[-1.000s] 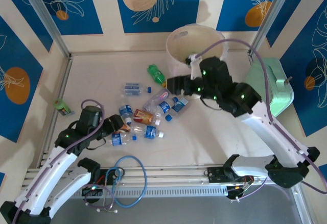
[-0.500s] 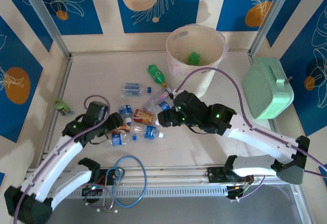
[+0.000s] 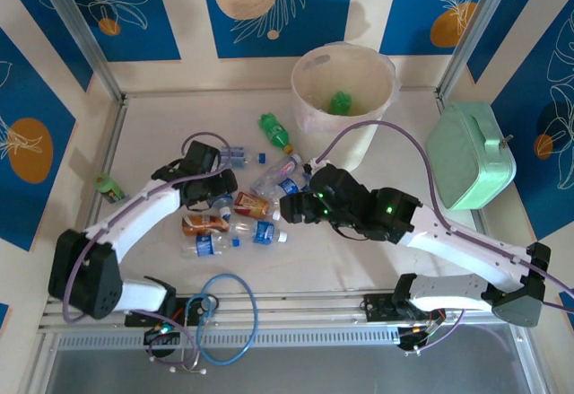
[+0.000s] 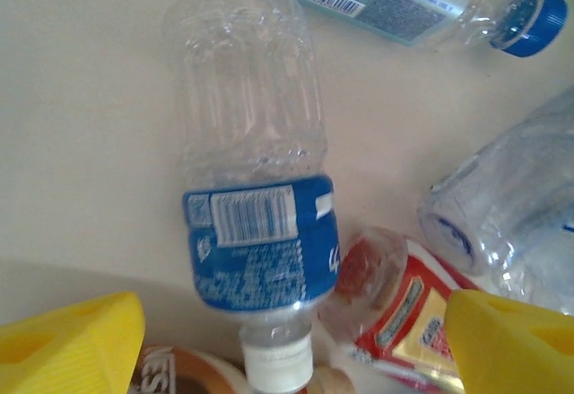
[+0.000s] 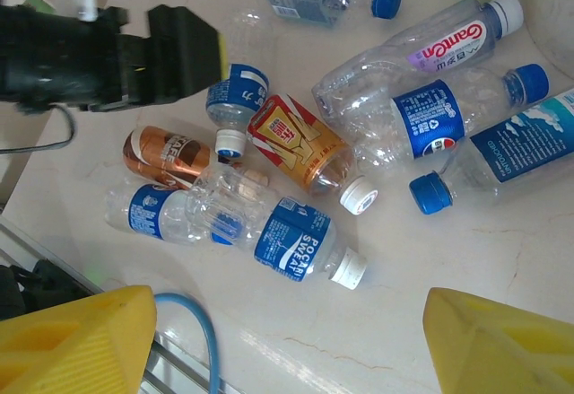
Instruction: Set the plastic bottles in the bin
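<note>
Several plastic bottles lie in a heap at mid-table (image 3: pixel 256 205), and a green one (image 3: pixel 273 129) lies apart behind it. The pale bin (image 3: pixel 309 75) stands at the back with a green bottle (image 3: pixel 339 102) inside. My left gripper (image 3: pixel 215 198) (image 4: pixel 291 349) is open, low over a clear blue-labelled bottle (image 4: pixel 260 250) whose white-capped neck lies between the yellow fingertips (image 4: pixel 72 345); a red-and-orange bottle (image 4: pixel 404 304) lies beside it. My right gripper (image 3: pixel 289 207) (image 5: pixel 287 345) hovers open over the heap, just short of a Pocari Sweat bottle (image 5: pixel 287 237).
A mint-green case (image 3: pixel 471 156) stands at the right. A blue cable loop (image 3: pixel 224 318) lies near the front rail. A small green item (image 3: pixel 109 188) sits by the left frame. A clear blue-capped bottle (image 3: pixel 261 155) lies behind the heap. The left arm's black head (image 5: pixel 134 53) shows in the right wrist view.
The right arm came back from the bin to the heap, and a green bottle now lies in the bin. The left arm swung from the front left up over the heap.
</note>
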Robot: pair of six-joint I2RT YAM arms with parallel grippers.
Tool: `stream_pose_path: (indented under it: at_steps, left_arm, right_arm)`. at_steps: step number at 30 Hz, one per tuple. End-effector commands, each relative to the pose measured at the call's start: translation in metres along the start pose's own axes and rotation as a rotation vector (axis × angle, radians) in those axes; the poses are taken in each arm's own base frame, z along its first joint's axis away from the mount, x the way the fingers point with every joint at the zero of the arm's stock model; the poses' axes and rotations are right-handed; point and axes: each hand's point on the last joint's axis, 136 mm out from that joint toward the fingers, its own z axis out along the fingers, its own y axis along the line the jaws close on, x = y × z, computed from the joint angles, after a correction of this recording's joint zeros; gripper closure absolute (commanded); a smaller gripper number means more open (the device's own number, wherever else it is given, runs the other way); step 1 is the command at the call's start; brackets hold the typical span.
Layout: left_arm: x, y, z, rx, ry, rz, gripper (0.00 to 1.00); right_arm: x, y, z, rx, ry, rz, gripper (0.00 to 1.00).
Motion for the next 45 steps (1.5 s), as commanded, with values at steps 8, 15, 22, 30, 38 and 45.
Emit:
stream_pose_path:
  at_steps: [8,15,22,30,38,45]
  left_arm:
    - [-0.022,-0.006,0.032,-0.046,0.032,0.053,0.16]
    - [-0.009,-0.001,0.054,-0.068,0.101,0.045,0.2]
    - [0.002,0.003,0.067,-0.087,0.152,0.049,0.21]
    - [0.009,0.002,0.076,-0.08,0.19,0.051,0.23]
    - [0.002,-0.003,0.066,-0.063,0.162,0.048,0.35]
    - [-0.012,-0.007,0.049,-0.055,0.116,0.072,0.39]
  right_arm:
    - [0.006,-0.015,-0.008,0.04,-0.024,0.027,0.21]
    - [0.005,-0.019,-0.013,0.049,-0.034,0.033,0.21]
    - [0.004,-0.023,-0.013,0.053,-0.032,0.041,0.21]
    - [0.002,-0.026,-0.013,0.057,-0.033,0.049,0.21]
    - [0.001,-0.03,-0.016,0.061,-0.038,0.055,0.21]
    - [0.0,-0.031,-0.019,0.057,-0.05,0.065,0.21]
